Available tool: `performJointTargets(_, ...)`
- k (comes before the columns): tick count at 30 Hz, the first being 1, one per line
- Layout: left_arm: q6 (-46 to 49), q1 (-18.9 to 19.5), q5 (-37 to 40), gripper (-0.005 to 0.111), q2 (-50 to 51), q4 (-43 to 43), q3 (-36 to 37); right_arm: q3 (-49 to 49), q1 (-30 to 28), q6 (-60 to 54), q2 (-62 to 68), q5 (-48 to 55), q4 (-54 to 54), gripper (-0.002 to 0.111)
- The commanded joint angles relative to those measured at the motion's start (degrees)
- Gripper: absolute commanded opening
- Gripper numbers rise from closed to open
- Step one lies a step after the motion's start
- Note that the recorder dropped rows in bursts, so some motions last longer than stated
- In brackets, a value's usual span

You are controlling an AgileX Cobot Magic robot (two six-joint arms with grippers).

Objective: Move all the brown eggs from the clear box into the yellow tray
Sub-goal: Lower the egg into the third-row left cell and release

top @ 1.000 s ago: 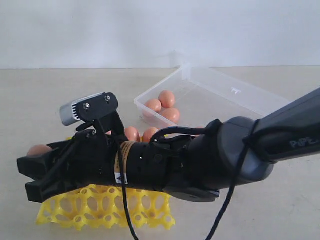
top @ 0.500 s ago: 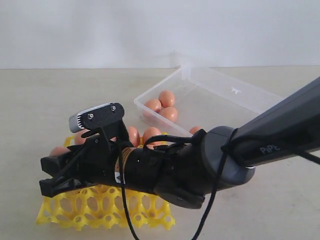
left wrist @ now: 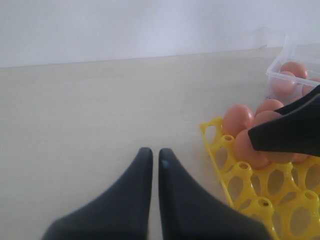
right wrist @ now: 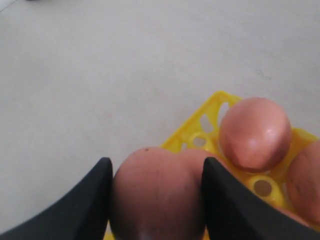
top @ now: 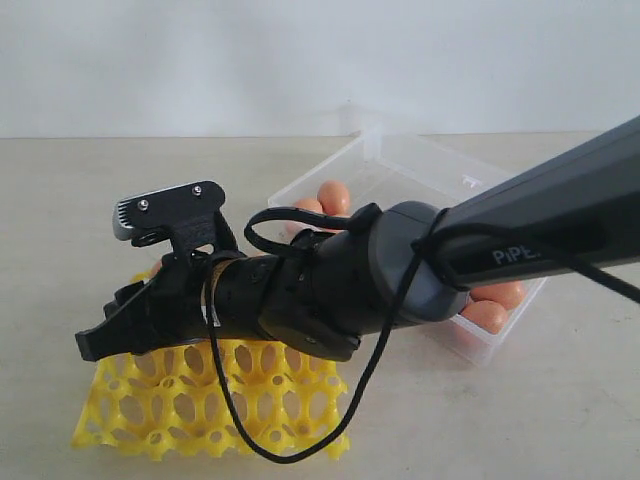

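Currently the right tool (right wrist: 156, 167) is seen clamped on one brown egg. This held egg (right wrist: 157, 192) is pressed between both black fingers (right wrist: 92, 200). The right arm (top: 520, 250) is stretched across the middle of the exterior view. The right tool (top: 108, 322) is placed low over the yellow tray (top: 180, 410), at the tray's left edge. The held egg (left wrist: 250, 147) is shown over a cup in the tray's outer row, near a corner. Whether it touches the cup cannot be told. In the exterior view the held egg is hidden by the tool.

The yellow tray (left wrist: 240, 187) is set on the bench (top: 60, 200), near the clear box (top: 400, 175). Other brown eggs are seated in tray cups. One tray egg (left wrist: 237, 119) is placed at the tray's corner, just beside the held egg, and is also seen in the right wrist view (right wrist: 255, 132). More are lined up behind it.

The clear box is found behind the tray, with its top open. Brown eggs are left inside it. Three box eggs are seen at the box's left end, and others (top: 500, 297) at its right corner. The full count is blocked by the arm.

The left tool (left wrist: 151, 155) is seen with fingers together and nothing between them. It is held over bare bench beside the tray, apart from it.
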Motion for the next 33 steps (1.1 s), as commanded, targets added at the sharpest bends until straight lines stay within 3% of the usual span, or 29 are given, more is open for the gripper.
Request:
performJointTargets(1, 0.08, -0.25, -0.24, 0.004, -0.15, 0.08, 0.21, -0.32, 1.06, -0.11, -0.12, -1.13, -6.42, 0.000)
performJointTargets(4, 0.08, -0.25, -0.24, 0.004, -0.15, 0.08, 0.21, -0.32, 1.06, -0.11, -0.12, -3.00, -11.52, 0.000)
performJointTargets(13, 0.08, -0.25, -0.24, 0.004, -0.15, 0.08, 0.21, -0.32, 1.06, -0.35, -0.12, -2.34, -12.03, 0.001)
performJointTargets(20, 0.08, -0.25, -0.24, 0.004, -0.15, 0.08, 0.21, -0.32, 1.06, -0.35, -0.12, -2.34, -12.26, 0.033)
performJointTargets(22, 0.08, -0.25, -0.24, 0.004, -0.15, 0.08, 0.21, -0.32, 1.06, -0.35, -0.12, -2.34, -12.26, 0.038)
performJointTargets(33, 0.08, -0.25, -0.24, 0.004, -0.15, 0.08, 0.21, -0.32, 1.06, -0.35, -0.12, -2.34, -12.26, 0.040)
